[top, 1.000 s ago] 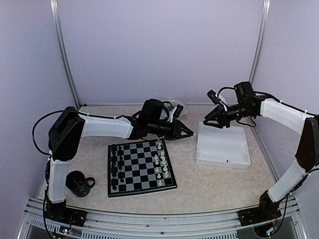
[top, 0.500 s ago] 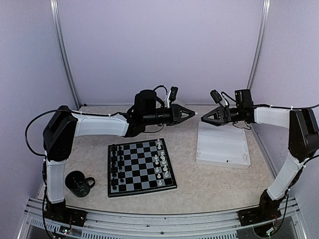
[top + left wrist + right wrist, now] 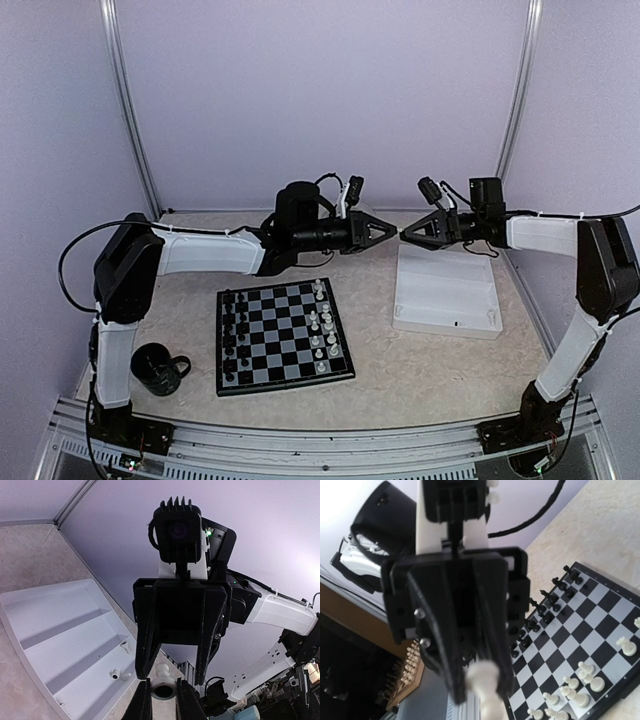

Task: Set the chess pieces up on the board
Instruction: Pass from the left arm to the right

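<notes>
My left gripper point(image 3: 392, 231) and right gripper point(image 3: 406, 236) meet tip to tip in mid-air, behind the board point(image 3: 283, 383) and left of the tray. In the left wrist view my left fingers point(image 3: 142, 702) are shut on the base of a white pawn point(image 3: 163, 686). The right gripper point(image 3: 172, 676) faces them, its jaws spread wide on either side of the pawn's head. The right wrist view shows the pawn point(image 3: 482, 677) blurred between the left gripper's fingers point(image 3: 454, 680). The board point(image 3: 600, 625) holds black pieces point(image 3: 233, 330) on its left columns and white pieces point(image 3: 322, 330) on its right.
A white compartment tray point(image 3: 445, 290) lies right of the board, and a few small white pieces point(image 3: 116, 674) lie in its near compartment. A black mug point(image 3: 157, 368) stands left of the board near the front edge. Metal frame posts and purple walls enclose the table.
The left gripper rose from low behind the board. The right gripper turned almost in place. Half a second ago their tips were apart; now they meet at the pawn.
</notes>
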